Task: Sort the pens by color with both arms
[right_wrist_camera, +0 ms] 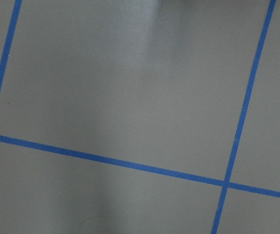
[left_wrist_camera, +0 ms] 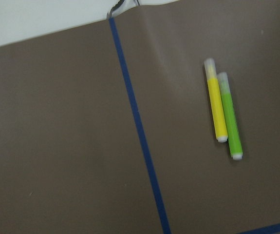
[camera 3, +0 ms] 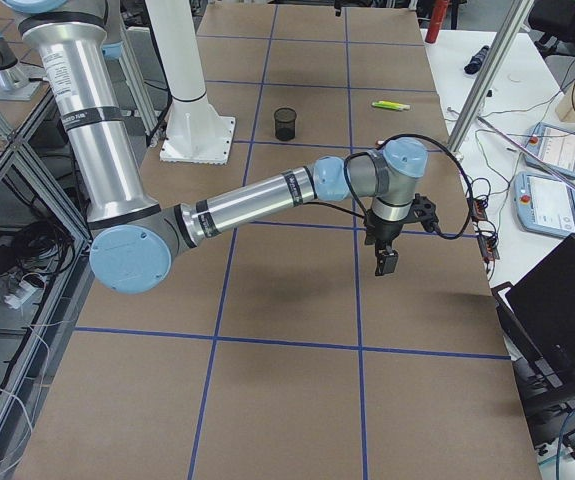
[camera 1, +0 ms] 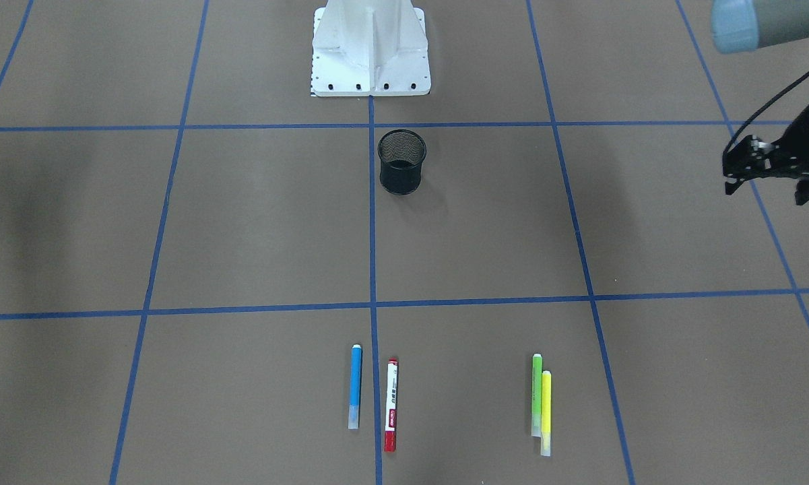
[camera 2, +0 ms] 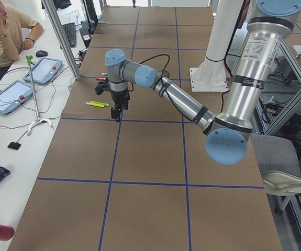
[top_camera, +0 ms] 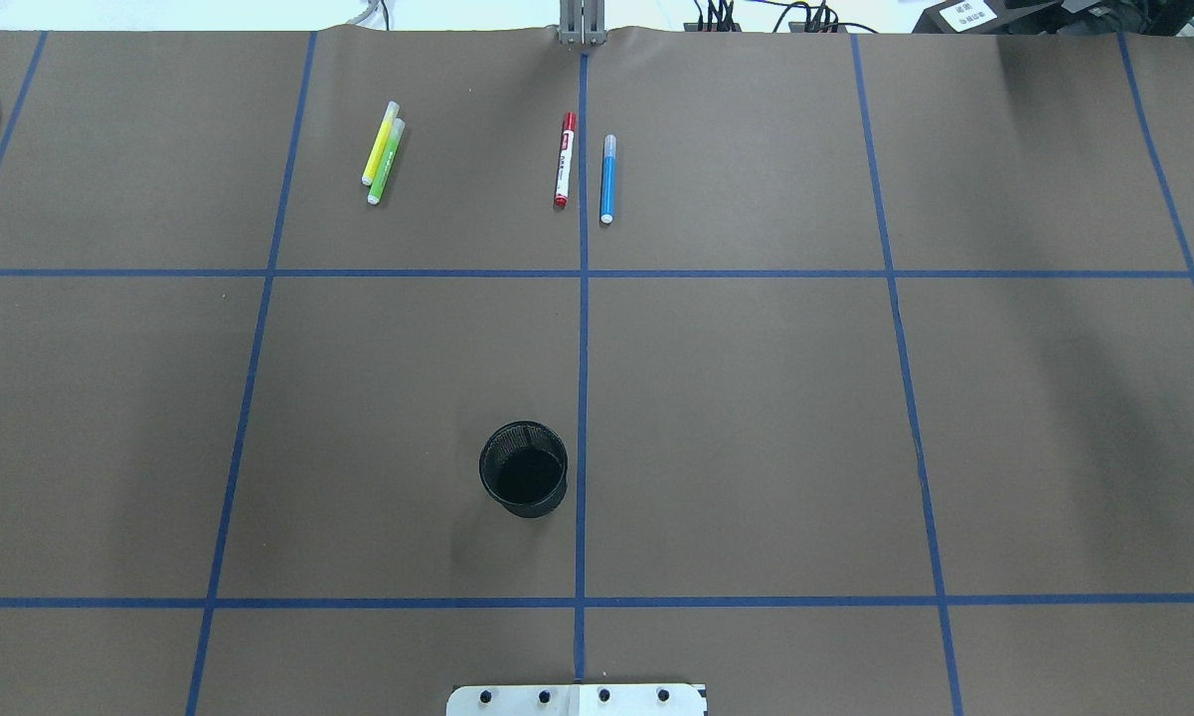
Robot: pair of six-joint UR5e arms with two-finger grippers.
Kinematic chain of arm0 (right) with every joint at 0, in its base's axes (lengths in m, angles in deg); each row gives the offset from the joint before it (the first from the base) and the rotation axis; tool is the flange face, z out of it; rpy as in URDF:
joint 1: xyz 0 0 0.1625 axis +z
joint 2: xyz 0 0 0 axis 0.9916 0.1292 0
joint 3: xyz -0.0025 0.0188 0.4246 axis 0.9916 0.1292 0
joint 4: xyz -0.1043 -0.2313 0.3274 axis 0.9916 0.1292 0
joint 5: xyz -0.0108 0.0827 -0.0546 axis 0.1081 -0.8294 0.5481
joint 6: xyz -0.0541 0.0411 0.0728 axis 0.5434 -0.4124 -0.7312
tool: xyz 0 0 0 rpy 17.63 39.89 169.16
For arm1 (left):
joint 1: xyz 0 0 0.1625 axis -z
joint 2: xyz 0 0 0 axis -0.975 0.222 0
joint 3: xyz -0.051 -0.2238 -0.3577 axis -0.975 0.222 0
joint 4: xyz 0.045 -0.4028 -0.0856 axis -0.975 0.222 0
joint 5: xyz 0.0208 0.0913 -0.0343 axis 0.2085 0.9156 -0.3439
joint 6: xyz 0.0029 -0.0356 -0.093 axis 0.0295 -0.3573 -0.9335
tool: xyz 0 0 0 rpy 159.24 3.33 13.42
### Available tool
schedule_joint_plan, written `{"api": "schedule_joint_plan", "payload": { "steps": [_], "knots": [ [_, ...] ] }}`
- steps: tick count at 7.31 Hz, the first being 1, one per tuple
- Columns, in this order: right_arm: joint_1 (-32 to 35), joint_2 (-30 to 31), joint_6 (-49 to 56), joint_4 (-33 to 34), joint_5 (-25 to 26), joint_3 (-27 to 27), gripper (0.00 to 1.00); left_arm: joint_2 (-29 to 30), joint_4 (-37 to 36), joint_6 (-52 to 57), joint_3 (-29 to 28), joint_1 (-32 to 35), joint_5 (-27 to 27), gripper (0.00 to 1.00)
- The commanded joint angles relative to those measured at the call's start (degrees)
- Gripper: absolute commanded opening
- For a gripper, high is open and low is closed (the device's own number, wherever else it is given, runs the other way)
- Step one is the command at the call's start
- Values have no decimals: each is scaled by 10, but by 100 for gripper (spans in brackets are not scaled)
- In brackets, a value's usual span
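Four pens lie near the table's far edge. The blue pen [camera 1: 355, 386] lies next to the white pen with red ends [camera 1: 391, 404], on either side of the centre line. The green highlighter [camera 1: 536, 394] and the yellow highlighter [camera 1: 546, 412] lie touching side by side, and both show in the left wrist view [left_wrist_camera: 229, 116]. My left gripper [camera 1: 768, 192] hovers over the table's left half, fingers apart and empty, well away from the pens. My right gripper [camera 3: 386, 265] hangs above the table's right side, and it is open.
A black mesh cup [camera 1: 401, 162] stands upright near the centre line, close to the white pedestal base [camera 1: 370, 54]. Blue tape lines divide the brown table. An operator [camera 2: 3, 31] sits beyond the far edge, beside tablets.
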State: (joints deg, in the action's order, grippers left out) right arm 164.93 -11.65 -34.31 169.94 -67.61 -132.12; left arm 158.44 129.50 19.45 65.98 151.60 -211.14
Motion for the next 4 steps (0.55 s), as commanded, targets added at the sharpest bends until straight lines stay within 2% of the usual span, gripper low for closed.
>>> {"api": "schedule_joint_plan", "payload": {
  "steps": [1,2,3,4],
  "knots": [
    [59,54,13,-1,-33,-10,99,-110,3,40,-10,75,-14,100],
    [82,74,14,0,-36,-15,99,-115,7,41,-18,89,-6,100],
    [83,102,9,0,-33,-40,99,-124,44,38,-16,91,-12,100],
    [83,102,4,0,-34,-53,99,-143,69,38,-15,102,-12,100]
  ]
}}
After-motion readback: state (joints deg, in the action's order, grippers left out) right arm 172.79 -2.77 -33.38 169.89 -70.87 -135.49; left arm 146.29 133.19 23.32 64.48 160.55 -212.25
